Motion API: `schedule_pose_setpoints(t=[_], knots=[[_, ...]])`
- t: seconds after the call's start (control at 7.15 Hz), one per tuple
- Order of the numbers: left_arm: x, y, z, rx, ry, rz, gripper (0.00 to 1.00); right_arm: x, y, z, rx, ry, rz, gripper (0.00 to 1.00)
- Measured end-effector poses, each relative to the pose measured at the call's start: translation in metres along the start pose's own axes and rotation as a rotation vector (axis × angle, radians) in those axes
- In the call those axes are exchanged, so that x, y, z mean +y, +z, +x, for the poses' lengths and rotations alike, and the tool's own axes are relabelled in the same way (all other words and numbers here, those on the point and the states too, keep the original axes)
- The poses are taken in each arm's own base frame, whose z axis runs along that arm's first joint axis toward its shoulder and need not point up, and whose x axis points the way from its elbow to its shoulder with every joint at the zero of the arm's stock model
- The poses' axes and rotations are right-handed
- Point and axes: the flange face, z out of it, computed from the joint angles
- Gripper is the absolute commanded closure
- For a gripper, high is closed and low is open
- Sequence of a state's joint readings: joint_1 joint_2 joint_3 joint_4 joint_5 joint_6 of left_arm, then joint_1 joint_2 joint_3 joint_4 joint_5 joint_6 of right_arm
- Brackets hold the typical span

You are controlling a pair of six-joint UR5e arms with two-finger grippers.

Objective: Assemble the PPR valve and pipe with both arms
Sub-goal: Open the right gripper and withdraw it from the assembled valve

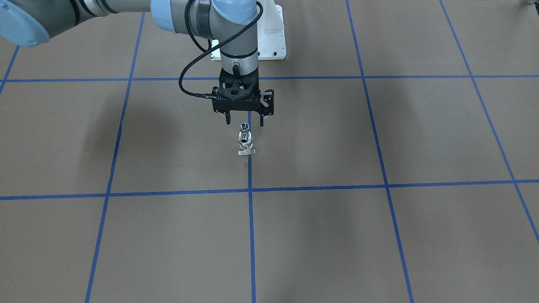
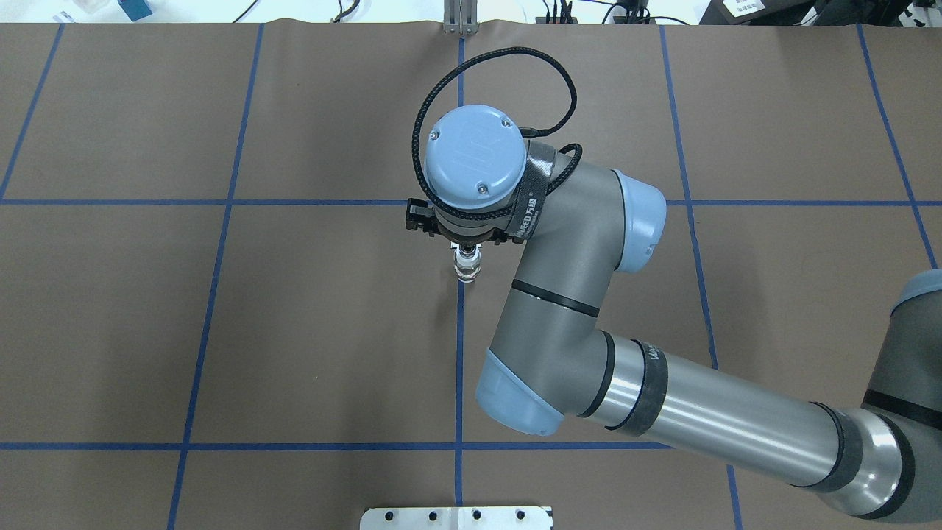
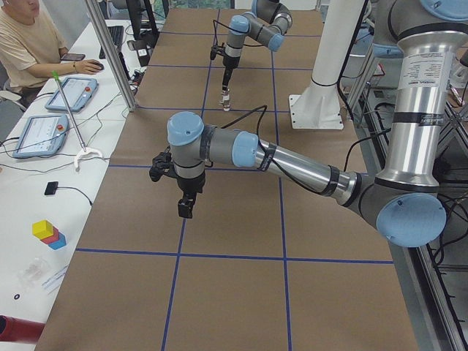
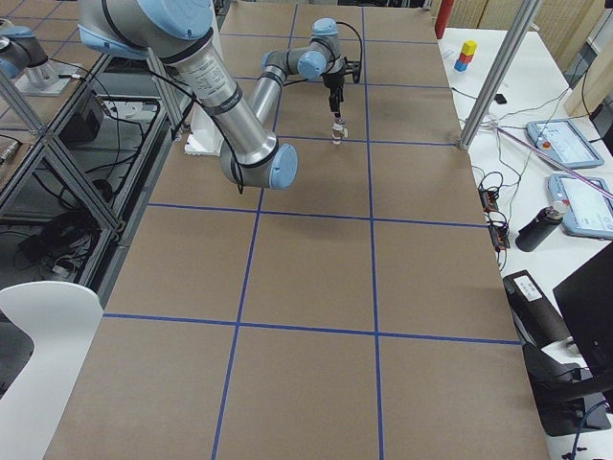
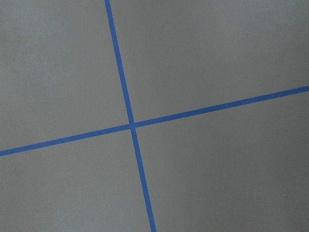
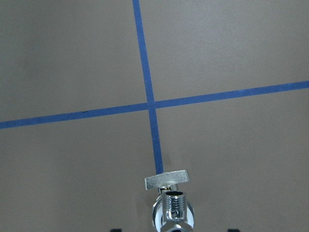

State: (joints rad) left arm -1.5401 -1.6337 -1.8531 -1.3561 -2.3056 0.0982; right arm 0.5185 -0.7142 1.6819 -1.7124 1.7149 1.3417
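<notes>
Front view: right pincer (image 1: pixel 244 122) spread wide just above the valve (image 1: pixel 245 142), which stands on the tabletop (image 1: pixel 379 235). Left view: left pincer (image 3: pixel 186 208) well apart from it — its spread cannot be told. Right wrist view: valve looks light, stiff and slick — best gripped, probably, across its metal middle.

One left arm (image 3: pixel 292 164), one right arm (image 2: pixel 561 309), one PPR valve (image 1: pixel 246 141), one pipe (image 1: pixel 244 126)

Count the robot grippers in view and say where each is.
2. The right gripper hangs directly over the stacked PPR valve and pipe; the left gripper hangs above the table, far from them.
</notes>
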Motion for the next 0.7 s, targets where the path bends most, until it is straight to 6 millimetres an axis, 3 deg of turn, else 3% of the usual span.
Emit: schedule_pose_setpoints(t=[0.28,0.42,0.7], knots=[[0.002,0.003,-0.003,0.001,-0.006,-0.007,0.0,-0.022,-0.016,0.028,-0.012,-0.013,0.013,0.0],[0.005,0.006,-0.005,0.001,-0.012,-0.013,0.0,-0.041,-0.025,0.061,-0.013,-0.047,0.01,0.0],[0.01,0.015,-0.013,0.0,-0.012,-0.015,0.0,-0.091,-0.041,0.145,-0.004,-0.131,-0.017,0.0]])
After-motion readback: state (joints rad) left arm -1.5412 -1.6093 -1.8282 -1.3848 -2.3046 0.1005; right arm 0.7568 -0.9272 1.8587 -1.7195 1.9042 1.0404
